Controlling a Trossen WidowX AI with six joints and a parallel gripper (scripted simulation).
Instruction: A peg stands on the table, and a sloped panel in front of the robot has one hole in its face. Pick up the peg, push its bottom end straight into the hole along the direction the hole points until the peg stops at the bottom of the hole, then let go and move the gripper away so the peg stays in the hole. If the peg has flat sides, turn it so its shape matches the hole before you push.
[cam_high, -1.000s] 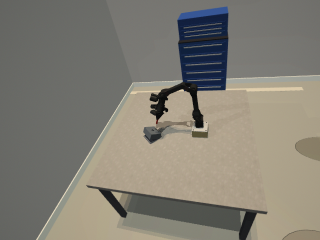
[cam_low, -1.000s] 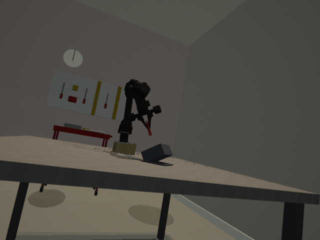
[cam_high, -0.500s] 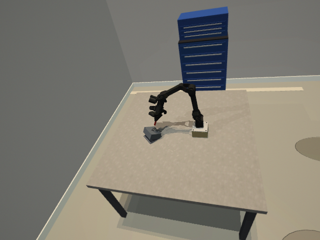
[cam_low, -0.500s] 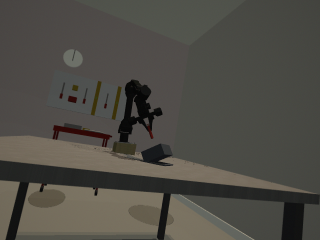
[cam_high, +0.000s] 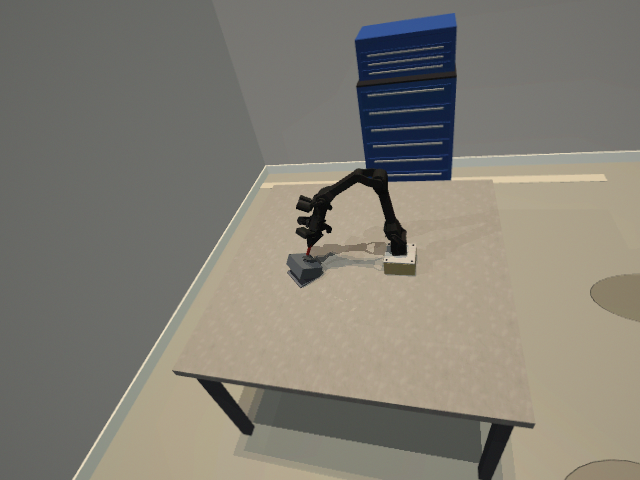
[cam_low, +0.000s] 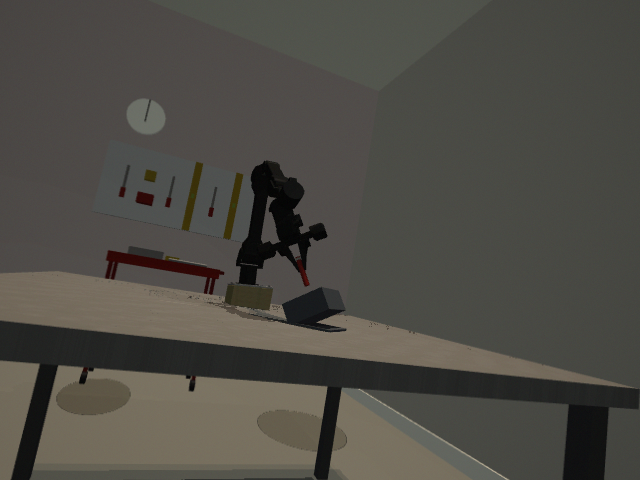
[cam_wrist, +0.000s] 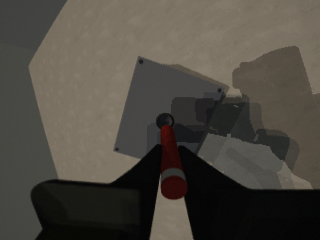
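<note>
A red round peg (cam_high: 308, 251) (cam_low: 303, 272) (cam_wrist: 171, 152) with a pale band near its top is held tilted. My gripper (cam_high: 311, 243) (cam_low: 300, 264) (cam_wrist: 169, 150) is shut on its upper part. The grey sloped panel (cam_high: 305, 267) (cam_low: 312, 305) (cam_wrist: 142, 95) sits below it on the table. Its round dark hole (cam_wrist: 165, 120) shows in the wrist view, with the peg's bottom end just at the near rim in that picture. In the exterior view a gap shows between the peg's bottom end and the panel block.
The panel's thin base plate (cam_high: 301, 284) (cam_low: 333, 328) lies on the table (cam_high: 361, 335) (cam_low: 155, 330). The arm's base block (cam_high: 399, 267) (cam_low: 249, 296) stands beyond the panel. Shadows of the arm fall across part of the panel's face.
</note>
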